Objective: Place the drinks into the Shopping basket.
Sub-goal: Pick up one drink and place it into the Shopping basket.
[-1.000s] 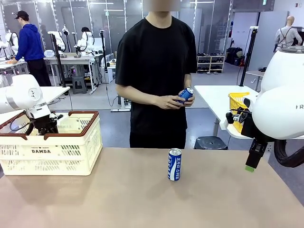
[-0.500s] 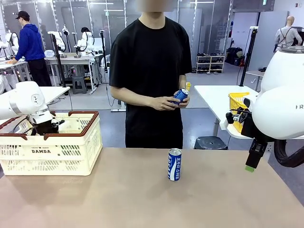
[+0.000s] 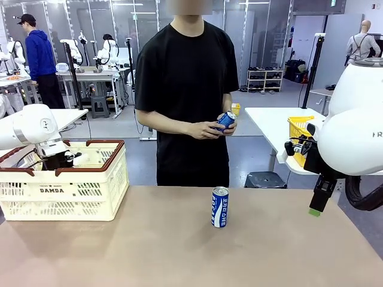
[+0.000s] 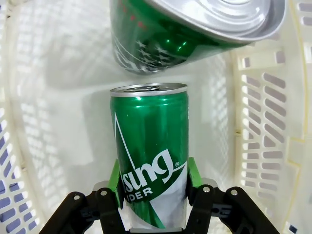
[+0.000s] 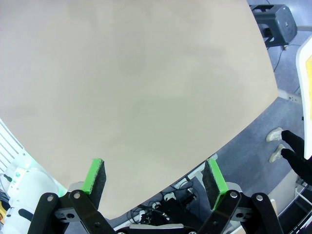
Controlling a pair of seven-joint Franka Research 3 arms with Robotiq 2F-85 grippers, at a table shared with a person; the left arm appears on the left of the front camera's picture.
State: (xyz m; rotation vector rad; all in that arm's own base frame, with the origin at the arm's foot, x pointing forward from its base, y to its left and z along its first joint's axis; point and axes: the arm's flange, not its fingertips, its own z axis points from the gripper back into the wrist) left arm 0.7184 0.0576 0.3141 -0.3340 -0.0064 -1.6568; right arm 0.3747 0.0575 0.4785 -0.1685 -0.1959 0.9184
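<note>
From the front, the left arm (image 3: 30, 122) dips into the basket (image 3: 90, 185) at the desk's (image 3: 179, 251) left edge. The basket's near wall hides the arm's lower end, so what it carries cannot be told there. The basket's left end is cut by the picture's edge, and the print above "DAMDA" is too small to read. The person's hands (image 3: 206, 128) cover most of a blue can (image 3: 226, 119). In the left wrist view the green can (image 4: 148, 141) has its base behind the left gripper (image 4: 153, 170) and its lettering wraps out of sight — a second green can (image 4: 161, 44) is cut by the top edge.
</note>
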